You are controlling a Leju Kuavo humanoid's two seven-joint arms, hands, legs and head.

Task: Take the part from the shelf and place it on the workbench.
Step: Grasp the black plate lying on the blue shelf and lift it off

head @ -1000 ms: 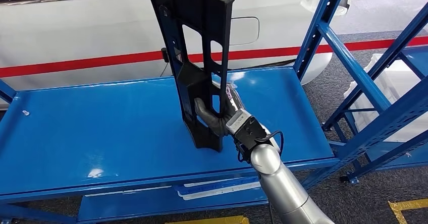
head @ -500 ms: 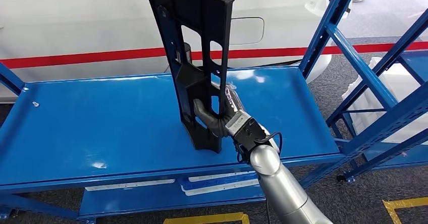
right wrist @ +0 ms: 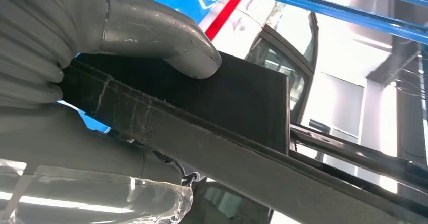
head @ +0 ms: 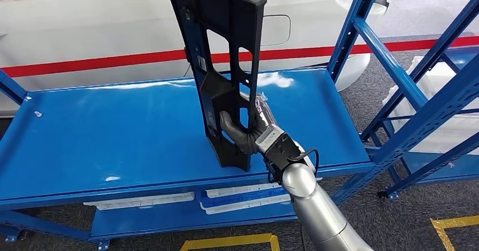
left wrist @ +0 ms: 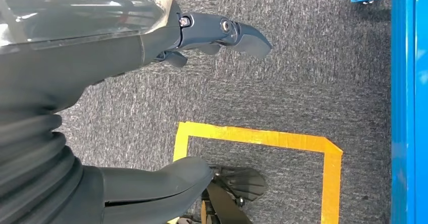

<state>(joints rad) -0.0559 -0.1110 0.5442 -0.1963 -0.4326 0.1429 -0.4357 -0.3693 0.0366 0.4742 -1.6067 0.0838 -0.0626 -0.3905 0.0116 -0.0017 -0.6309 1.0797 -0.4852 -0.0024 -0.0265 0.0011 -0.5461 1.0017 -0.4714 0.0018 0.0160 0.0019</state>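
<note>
A long black plastic part (head: 226, 64) with several cut-out slots stands upright over the blue workbench top (head: 101, 132). My right hand (head: 244, 131) grips it low down, fingers through a slot, and whether its lower end touches the surface I cannot tell. Close up in the right wrist view, the thick grey thumb (right wrist: 166, 42) presses on the part's black edge (right wrist: 212, 148). My left hand (left wrist: 151, 98) hangs over the carpet with its fingers (left wrist: 227, 32) spread and nothing in it.
Blue shelf uprights and braces (head: 395, 76) rise at the right, with white packing (head: 446, 92) behind them. A white car with a red stripe (head: 85, 36) stands behind the bench. Yellow floor tape (left wrist: 262, 138) marks the grey carpet below.
The camera has shifted a little, so the whole scene slides. The part stays upright in my right hand, at most slightly moved over the bench.
</note>
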